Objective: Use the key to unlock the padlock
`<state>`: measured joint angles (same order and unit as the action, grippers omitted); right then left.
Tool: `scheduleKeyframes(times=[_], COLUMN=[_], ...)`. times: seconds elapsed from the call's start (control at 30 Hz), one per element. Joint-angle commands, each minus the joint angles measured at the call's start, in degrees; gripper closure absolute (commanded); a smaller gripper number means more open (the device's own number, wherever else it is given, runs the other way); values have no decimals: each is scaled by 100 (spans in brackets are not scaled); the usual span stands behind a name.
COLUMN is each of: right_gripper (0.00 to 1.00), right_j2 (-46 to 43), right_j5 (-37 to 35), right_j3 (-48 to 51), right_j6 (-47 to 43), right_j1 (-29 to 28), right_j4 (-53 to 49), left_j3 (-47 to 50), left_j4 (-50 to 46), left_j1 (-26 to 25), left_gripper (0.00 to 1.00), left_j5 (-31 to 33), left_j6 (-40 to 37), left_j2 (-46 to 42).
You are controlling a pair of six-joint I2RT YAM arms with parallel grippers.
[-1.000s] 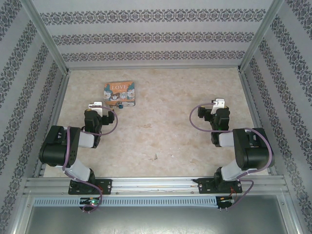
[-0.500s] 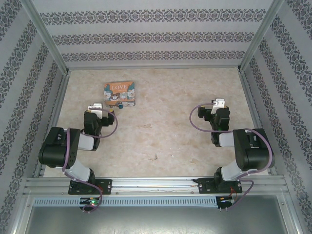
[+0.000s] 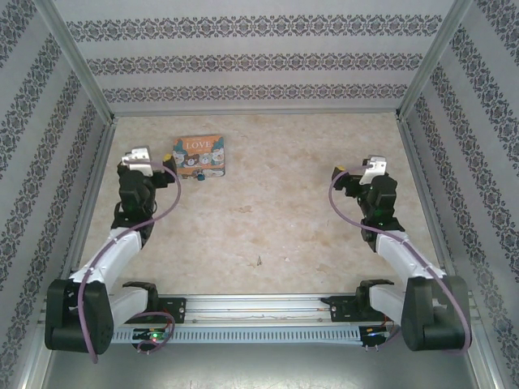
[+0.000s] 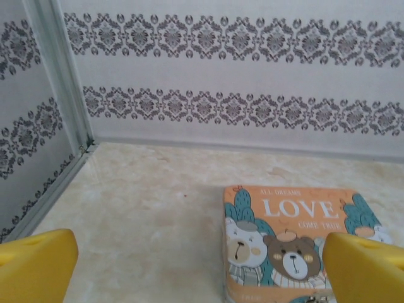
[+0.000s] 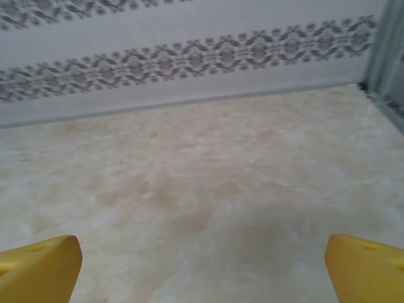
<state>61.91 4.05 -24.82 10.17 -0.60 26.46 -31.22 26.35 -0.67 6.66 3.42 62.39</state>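
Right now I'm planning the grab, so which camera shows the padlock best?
Top external. There the padlock shows whole, a tiny teal speck by the near edge of the LOVE box. The left wrist view shows the box large, but its near edge meets the frame's bottom, leaving at most a sliver of padlock.

Illustrated box (image 4: 297, 243) lid: "ALL DREAMS" small, "LOVE" large white, "COME TRUE" small beneath.
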Motion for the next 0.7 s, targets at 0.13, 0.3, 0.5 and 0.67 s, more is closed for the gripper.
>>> scheduleKeyframes(times=[0.13,0.3,0.5,0.67], right_gripper=[2,2,2,2], right_j2=[-606,-725,-802,-828], right_j5=[1440,1991,2032,1817], right_j3=[-390,-270,-190,-229], right_j6=[1358,1919,2125,2177], right_j1=[-36,-84,-268,-374], right_j4=[-1664,-1723,-1851,-1970], left_j3=[-1348,-2317,-3548,-3963], left_j4=[-2459,-2941,-3435,-3140], left_j1=[539,802,927,937], left_gripper=[1,1,1,1], left_j5=[-607,-1702,-2504,-2930], left_j6=[1031,1437,1668,1959], left_j2=[495,1442,2912,3754])
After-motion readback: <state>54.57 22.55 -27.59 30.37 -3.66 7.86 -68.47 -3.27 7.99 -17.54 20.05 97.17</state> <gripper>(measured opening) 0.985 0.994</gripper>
